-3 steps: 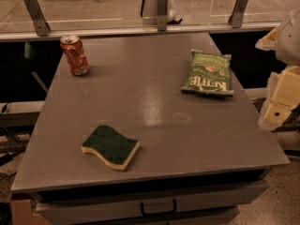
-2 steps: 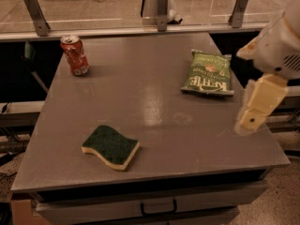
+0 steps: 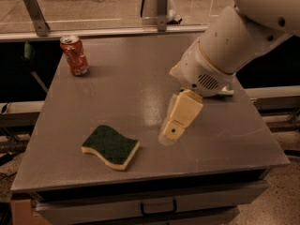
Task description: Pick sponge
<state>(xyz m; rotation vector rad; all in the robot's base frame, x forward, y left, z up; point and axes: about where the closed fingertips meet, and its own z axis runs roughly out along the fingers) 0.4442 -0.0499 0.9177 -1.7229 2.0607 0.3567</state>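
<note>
You have a red soda can (image 3: 74, 55) upright at the far left corner of the grey counter (image 3: 117, 83); its lettering is too blurred to read. The sponge (image 3: 111, 146) lies flat near the front edge, wavy-edged, dark green top over pale yellow foam; the end effector (image 3: 171, 132) hangs just right of it, not touching; it is fully open.

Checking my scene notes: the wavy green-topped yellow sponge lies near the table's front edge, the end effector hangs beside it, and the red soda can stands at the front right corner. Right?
No. The camera view shows the red soda can at the far left corner; the end effector does hang beside the wavy green-topped yellow sponge.
</note>
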